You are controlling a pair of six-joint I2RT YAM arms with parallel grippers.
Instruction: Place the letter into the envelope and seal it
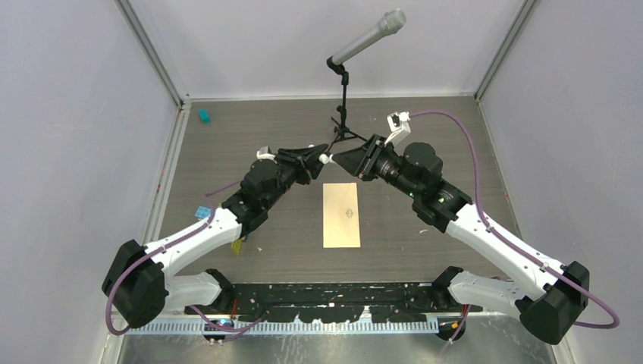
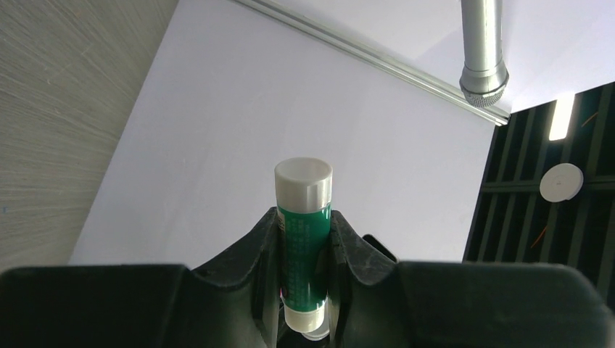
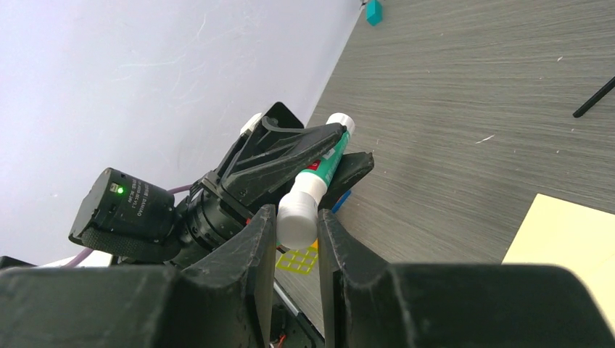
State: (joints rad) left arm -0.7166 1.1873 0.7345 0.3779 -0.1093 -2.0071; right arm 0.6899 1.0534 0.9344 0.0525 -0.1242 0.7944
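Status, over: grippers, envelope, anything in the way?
Left gripper shut on glue stick; right gripper shut on its white end. Envelope flat on table, diamond mark up, untouched; letter not visible. Microphone stand behind grippers, clear of envelope.

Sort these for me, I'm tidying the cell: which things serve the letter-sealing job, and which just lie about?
Job: envelope, lying flat; glue stick, gripped by left gripper and right gripper.
Lying about: microphone on its stand; teal block near the far left corner.
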